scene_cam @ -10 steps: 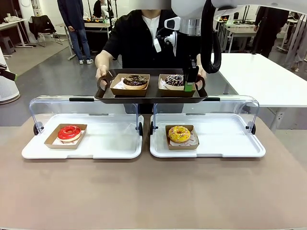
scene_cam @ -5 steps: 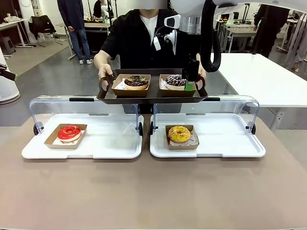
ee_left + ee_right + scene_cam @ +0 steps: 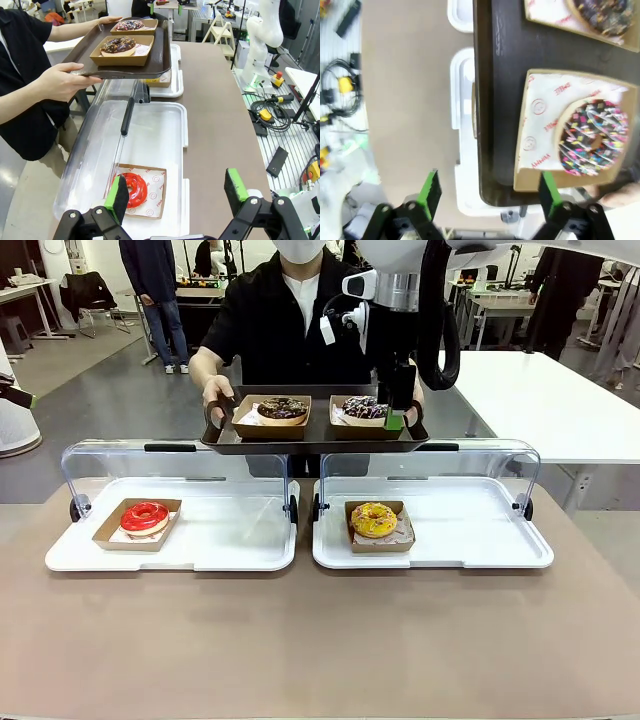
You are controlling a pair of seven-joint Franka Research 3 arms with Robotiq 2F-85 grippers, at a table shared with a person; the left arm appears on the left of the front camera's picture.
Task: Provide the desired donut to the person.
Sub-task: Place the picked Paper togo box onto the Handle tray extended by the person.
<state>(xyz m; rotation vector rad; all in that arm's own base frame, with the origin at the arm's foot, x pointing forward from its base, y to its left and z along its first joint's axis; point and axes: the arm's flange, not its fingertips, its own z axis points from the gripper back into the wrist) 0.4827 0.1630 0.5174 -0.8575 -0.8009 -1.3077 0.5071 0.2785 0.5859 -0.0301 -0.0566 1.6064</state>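
Brown tabletop (image 3: 320, 640) w/ two white trays (image 3: 240, 550), lab rm behind

Tray (image 3: 315, 436) dark brown, cardboard boats tan. Donut by the right gripper (image 3: 396, 422) — chocolate donut with multicoloured sprinkles and white drizzle (image 3: 594, 136). Next one over chocolate-glazed donut (image 3: 282, 409) with sprinkles. Below the left gripper (image 3: 176, 192) — red donut (image 3: 131, 190). Yellow donut (image 3: 374, 519) on white tray (image 3: 480, 540).
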